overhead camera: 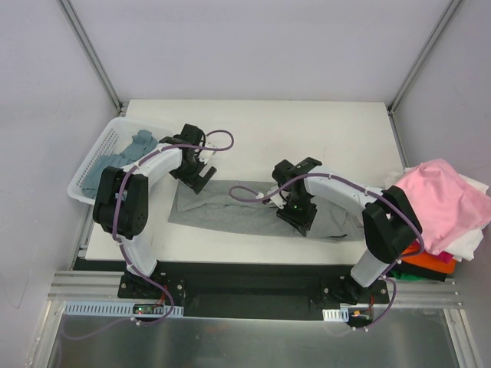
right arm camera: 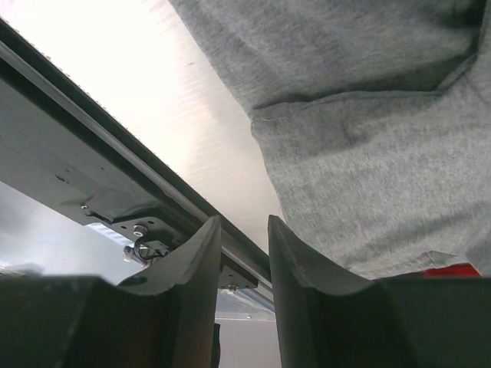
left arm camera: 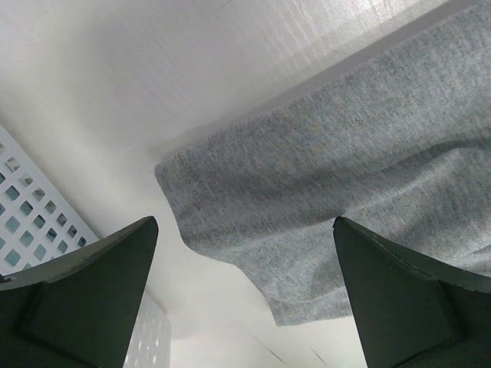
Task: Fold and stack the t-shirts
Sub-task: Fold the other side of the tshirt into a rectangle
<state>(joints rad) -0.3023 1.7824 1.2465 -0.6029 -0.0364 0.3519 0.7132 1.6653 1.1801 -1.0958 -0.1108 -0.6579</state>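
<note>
Heather-grey tee [overhead camera: 230,211] lies flattish mid-frame on the table [overhead camera: 307,130]. Light n floppy imo, so grab a hem corner. Left end effector [overhead camera: 198,180] is spread wide over its upper-left corner. Right end effector [overhead camera: 298,221] is barely parted, pinching nothing.

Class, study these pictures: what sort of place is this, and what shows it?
Probably a robot lab workcell: two white-and-black robot arms bolted at the edge of a white table, plain panel walls around it, and a light grey cloth t-shirt laid out.
</note>
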